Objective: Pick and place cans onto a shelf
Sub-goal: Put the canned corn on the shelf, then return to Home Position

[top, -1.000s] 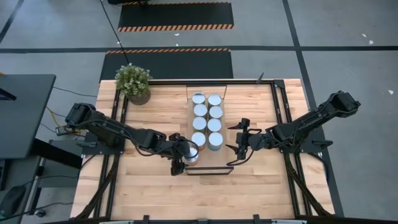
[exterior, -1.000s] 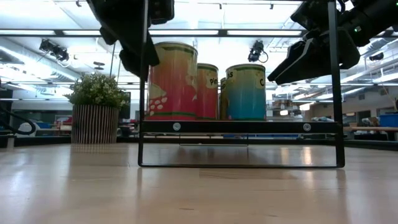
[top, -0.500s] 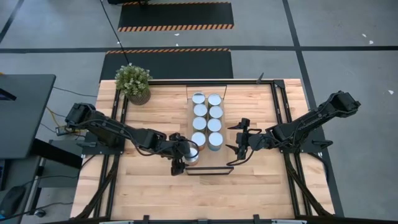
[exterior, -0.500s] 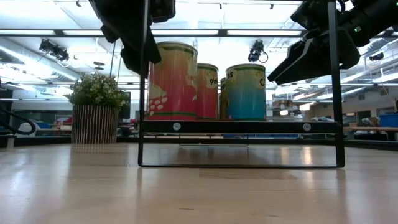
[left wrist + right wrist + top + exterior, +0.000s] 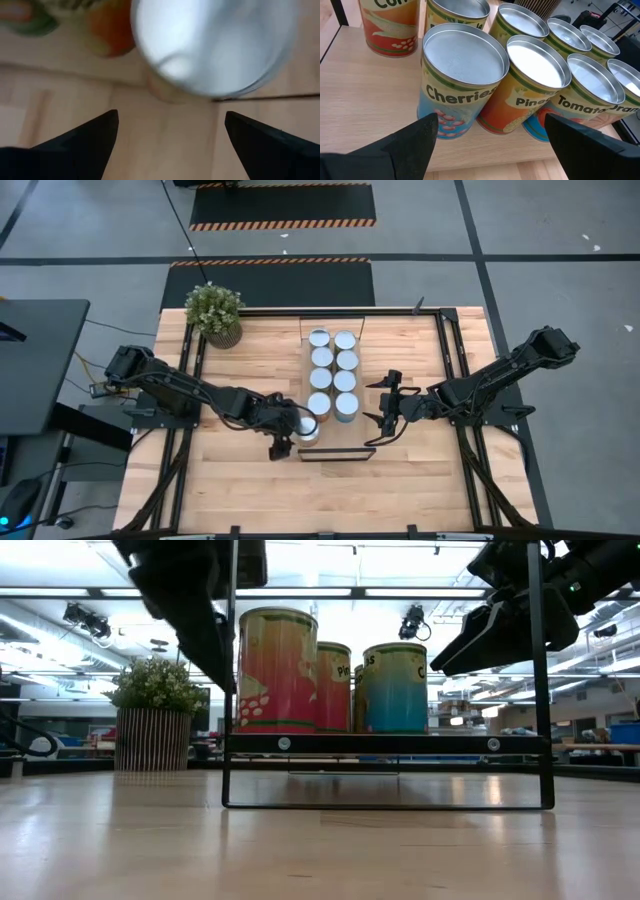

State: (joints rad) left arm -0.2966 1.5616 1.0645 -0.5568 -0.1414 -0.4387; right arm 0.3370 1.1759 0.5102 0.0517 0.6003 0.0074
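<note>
Silver-topped can (image 5: pixel 215 45) stands free beyond the wide-open left pincer (image 5: pixel 170 135).

Robotics lab: ceiling strip lights (image 5: pixel 420 592), hazard-striped floor mats (image 5: pixel 283 206), desks behind.

A light-wood bench (image 5: pixel 240 480) with a dark metal frame along its edges stands on a grey floor (image 5: pixel 560 230). A potted green plant (image 5: pixel 215 313) sits near the bench's far left corner; at table height it shows as leafy stems in a ribbed pot (image 5: pixel 152 738). Two black mats (image 5: pixel 283 205) edged with orange-and-black stripes lie on the floor beyond the bench. A dark desk (image 5: pixel 35 360) stands to the left. Ceiling lights (image 5: pixel 420 592) glow in the room behind.
</note>
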